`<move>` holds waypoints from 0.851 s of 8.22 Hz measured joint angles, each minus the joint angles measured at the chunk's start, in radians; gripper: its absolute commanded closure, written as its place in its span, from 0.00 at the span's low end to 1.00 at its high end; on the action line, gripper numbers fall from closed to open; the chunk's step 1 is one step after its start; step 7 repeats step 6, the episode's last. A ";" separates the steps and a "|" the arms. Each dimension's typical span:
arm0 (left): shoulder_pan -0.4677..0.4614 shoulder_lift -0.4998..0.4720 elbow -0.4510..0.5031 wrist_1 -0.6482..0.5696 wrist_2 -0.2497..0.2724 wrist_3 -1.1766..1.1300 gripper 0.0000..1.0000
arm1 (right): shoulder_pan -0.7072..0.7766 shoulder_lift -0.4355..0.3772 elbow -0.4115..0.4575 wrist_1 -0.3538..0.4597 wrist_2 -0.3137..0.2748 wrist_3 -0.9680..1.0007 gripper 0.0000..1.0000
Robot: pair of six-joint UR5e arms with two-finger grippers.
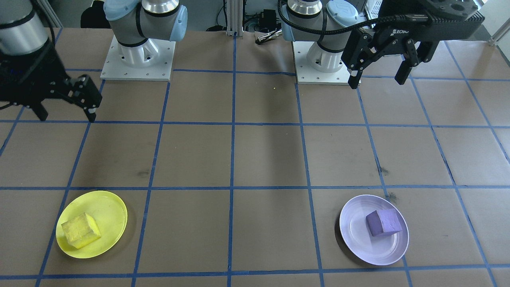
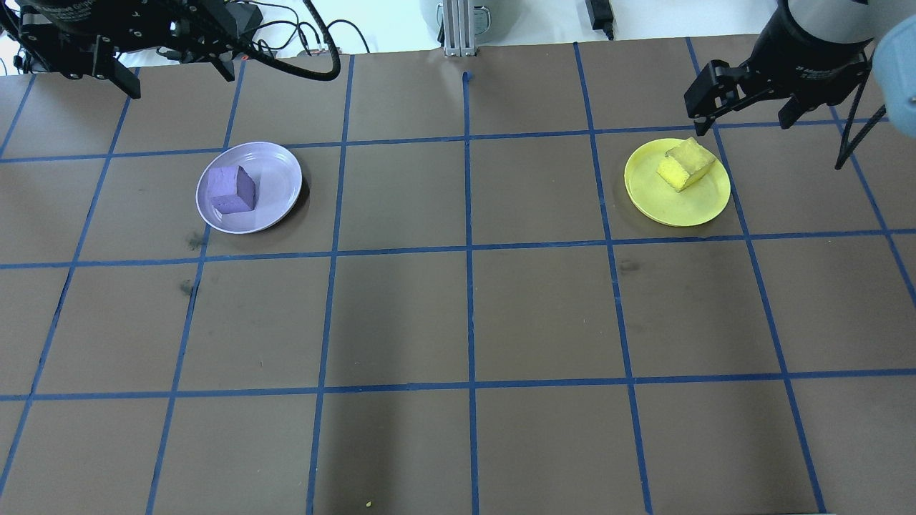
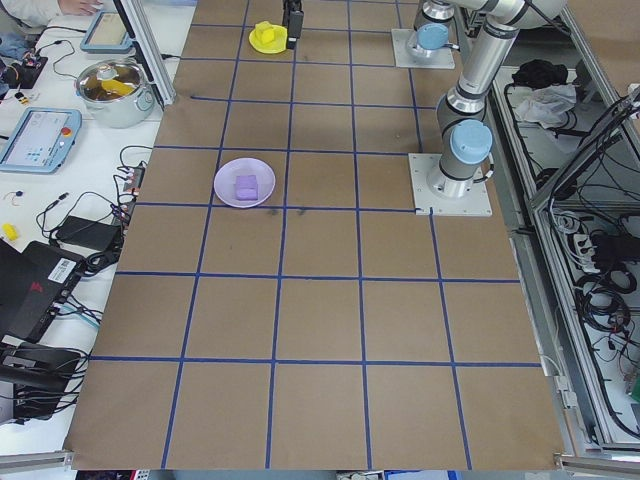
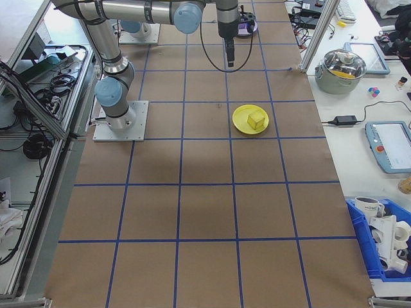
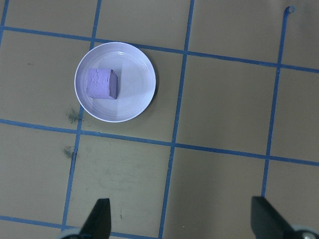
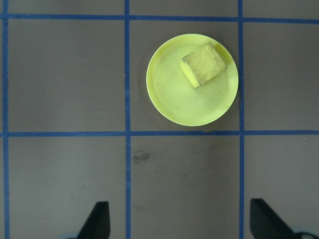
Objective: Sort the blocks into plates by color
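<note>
At the top right of the front-facing view, my left gripper [image 1: 377, 77] hangs above the table with its fingers spread wide and nothing between them. Over at the left edge of that same frame my right gripper [image 1: 65, 115] is likewise spread apart and empty, raised off the surface. From the left wrist camera I see both fingertips [image 5: 102, 214] at the bottom edge, with the lavender plate [image 5: 133, 74] in the upper left of the frame and the purple block [image 5: 101, 83] sitting inside it, toward its left side. From the right wrist camera the yellow plate [image 6: 172, 97] lies just above centre, the yellow block [image 6: 204, 63] resting in its upper right part, near the rim. Both plates sit well apart on the brown table [image 1: 259, 159], which is marked with a grid of blue tape lines [image 1: 233, 159].
</note>
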 measured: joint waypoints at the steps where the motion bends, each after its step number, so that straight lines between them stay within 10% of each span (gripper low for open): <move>1: 0.000 0.001 0.000 0.000 0.000 0.000 0.00 | 0.035 -0.029 0.004 0.038 -0.001 0.027 0.00; 7: 0.001 -0.002 0.000 0.003 0.000 0.004 0.00 | 0.064 -0.041 0.028 0.057 -0.003 0.008 0.00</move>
